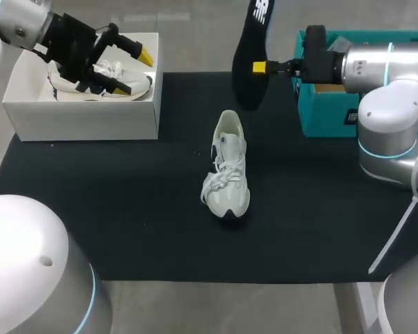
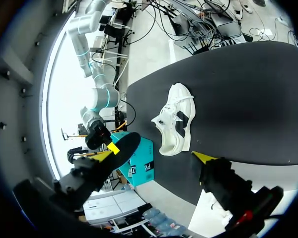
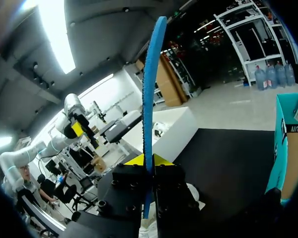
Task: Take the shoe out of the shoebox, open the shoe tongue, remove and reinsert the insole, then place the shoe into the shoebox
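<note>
The shoe (image 1: pixel 227 170) is already out of its box and sits upright in the middle of the black mat (image 1: pixel 125 209), so step one looks done. The insole (image 1: pixel 249 59) is out too. The right gripper (image 1: pixel 259 67) has it clamped between its fingers and holds it up in the air over the far side of the mat, near the teal box (image 1: pixel 320 115). What's left, by the look of it, is sliding the insole back in and putting the shoe into the white shoebox (image 1: pixel 83 115). The left gripper (image 1: pixel 134 72) hangs over that box with its fingers spread, holding nothing. It's hard to say how far the tongue is pulled open, since the laces cover it. There's a second shoe (image 1: pixel 141 85) in the white box, mostly hidden under the left gripper.
</note>
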